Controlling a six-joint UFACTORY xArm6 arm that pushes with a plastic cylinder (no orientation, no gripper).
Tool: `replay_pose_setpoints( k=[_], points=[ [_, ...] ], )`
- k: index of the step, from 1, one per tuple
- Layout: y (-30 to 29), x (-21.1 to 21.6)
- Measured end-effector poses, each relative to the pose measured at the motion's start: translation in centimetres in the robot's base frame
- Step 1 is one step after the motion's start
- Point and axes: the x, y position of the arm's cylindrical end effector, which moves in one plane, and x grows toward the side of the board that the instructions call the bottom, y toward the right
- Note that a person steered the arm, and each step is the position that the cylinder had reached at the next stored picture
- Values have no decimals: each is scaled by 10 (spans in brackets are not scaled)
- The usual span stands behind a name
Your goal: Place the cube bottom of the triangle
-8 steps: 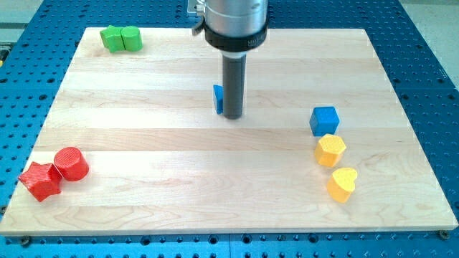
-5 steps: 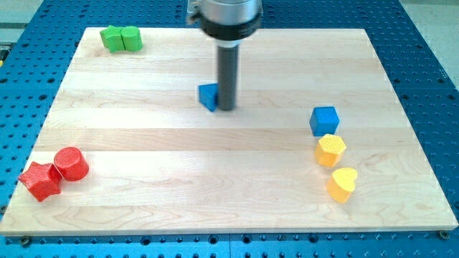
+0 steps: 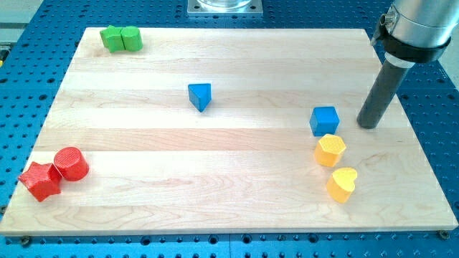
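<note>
A blue cube (image 3: 324,120) sits on the wooden board at the view's right. A blue triangle (image 3: 201,95) lies near the board's middle, up and to the left of the cube. My tip (image 3: 367,125) rests on the board just to the right of the blue cube, a short gap apart from it. The rod rises from there toward the view's top right.
A yellow hexagon (image 3: 330,150) sits directly below the cube, and a yellow heart (image 3: 343,183) below that. Two green blocks (image 3: 120,38) lie at the top left. A red cylinder (image 3: 71,163) and a red star (image 3: 40,180) lie at the bottom left.
My tip left the blue triangle and moved far to the view's right, beside the blue cube. The triangle has shifted a little left and up and now shows fully.
</note>
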Motion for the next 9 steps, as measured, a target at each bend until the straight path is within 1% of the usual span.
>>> replay_pose_setpoints(
  k=[2,3,4,5,6,7,8,9],
  points=[
    [-6,0],
    [-45,0],
    [-20,11],
    [-67,10],
    [-168,6],
    [-234,10],
    [-244,22],
    [-291,37]
  ],
)
